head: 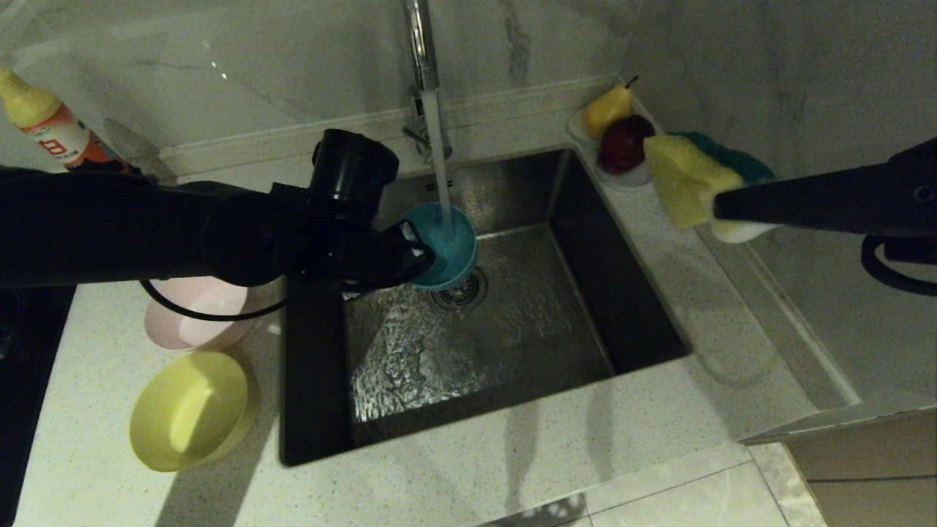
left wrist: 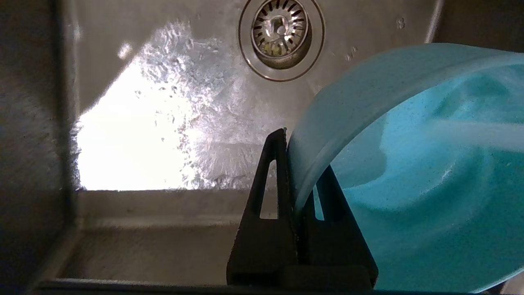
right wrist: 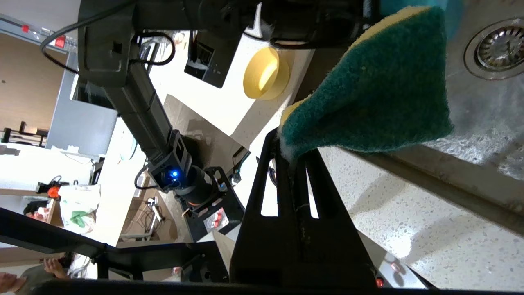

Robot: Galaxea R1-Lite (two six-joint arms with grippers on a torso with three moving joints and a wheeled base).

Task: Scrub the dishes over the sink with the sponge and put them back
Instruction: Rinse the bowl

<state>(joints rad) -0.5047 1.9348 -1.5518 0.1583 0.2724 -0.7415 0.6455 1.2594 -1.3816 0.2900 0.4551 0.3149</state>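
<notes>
Nearest on the counter (head: pixel 454 483), left of the sink (head: pixel 483 344), sits the yellow bowl (head: pixel 189 410), empty and tilted slightly; just behind it is the pale pink bowl (head: pixel 198 311), partly under the left arm. Over the basin, the left gripper (head: pixel 421 252) pinches the rim of the light blue bowl (head: pixel 448 245), one finger (left wrist: pixel 268 192) outside the wall and one inside. The bowl is tipped, held above the drain strainer (head: pixel 463 291), and the stream from the tap (head: pixel 421 51) runs into it. To the right, above the counter edge, the right gripper (head: pixel 721 208) is clamped on the sponge (head: pixel 692 179), yellow foam facing the head camera, dark green scouring face behind. Farther back, a white dish (head: pixel 622 172) holds a yellow pear (head: pixel 606 110) and a dark red apple (head: pixel 624 140).
</notes>
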